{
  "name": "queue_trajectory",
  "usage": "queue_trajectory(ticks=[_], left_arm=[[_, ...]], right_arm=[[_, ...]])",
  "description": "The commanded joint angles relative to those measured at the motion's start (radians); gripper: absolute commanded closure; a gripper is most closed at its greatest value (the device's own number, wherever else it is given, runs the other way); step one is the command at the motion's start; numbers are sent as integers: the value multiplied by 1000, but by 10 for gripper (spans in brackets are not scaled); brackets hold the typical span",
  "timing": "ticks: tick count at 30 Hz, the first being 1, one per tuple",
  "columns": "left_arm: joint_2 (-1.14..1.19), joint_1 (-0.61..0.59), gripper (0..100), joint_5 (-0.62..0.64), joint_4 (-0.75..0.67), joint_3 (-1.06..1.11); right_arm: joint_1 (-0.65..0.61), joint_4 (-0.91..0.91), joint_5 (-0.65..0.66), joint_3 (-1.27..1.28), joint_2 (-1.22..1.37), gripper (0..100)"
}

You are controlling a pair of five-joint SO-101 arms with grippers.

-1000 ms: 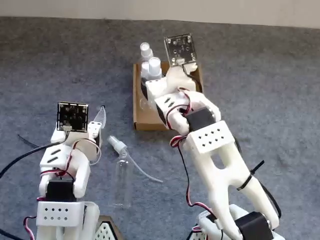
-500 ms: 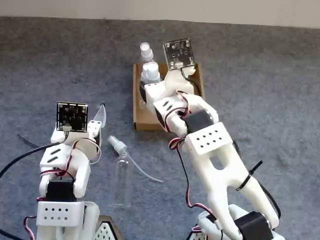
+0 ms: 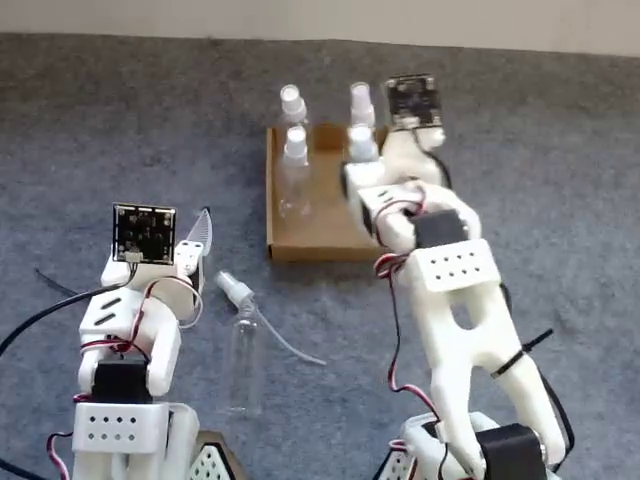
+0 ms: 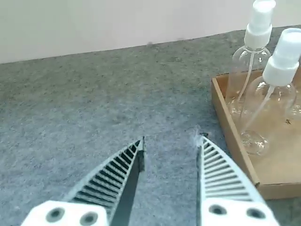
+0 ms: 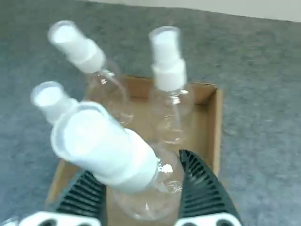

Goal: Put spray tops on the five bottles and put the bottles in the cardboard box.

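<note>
Bottles (image 3: 294,175) w/ spray tops (image 3: 292,101) in cardboard box (image 3: 305,245), right jaws grasping one btl (image 5: 141,200), left jaws released

The right arm (image 3: 455,300) swings rightward over the cardboard box (image 3: 310,242). Its tool (image 5: 136,164) carries the gripped bottle (image 3: 362,143) from the box's left half to its right side. The wrist camera board (image 3: 413,100) shifts right with it, uncovering another bottle (image 3: 361,99) at the box's far right corner.
</note>
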Motion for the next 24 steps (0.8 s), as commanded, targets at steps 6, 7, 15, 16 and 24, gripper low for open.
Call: queue_trajectory(ticks=[6,7,15,16,24], left_arm=[[10,-15,836,9,-29,-5],[10,-15,836,9,-29,-5],[10,-15,836,9,-29,-5],[10,-15,836,9,-29,-5],[10,-15,836,9,-29,-5]], right_arm=[[71,-84,9,-2,4,994],[70,-99,6,15,15,994],[39,-217,5,56,119,994],[35,-232,3,56,127,994],[19,-332,-78,54,165,994]])
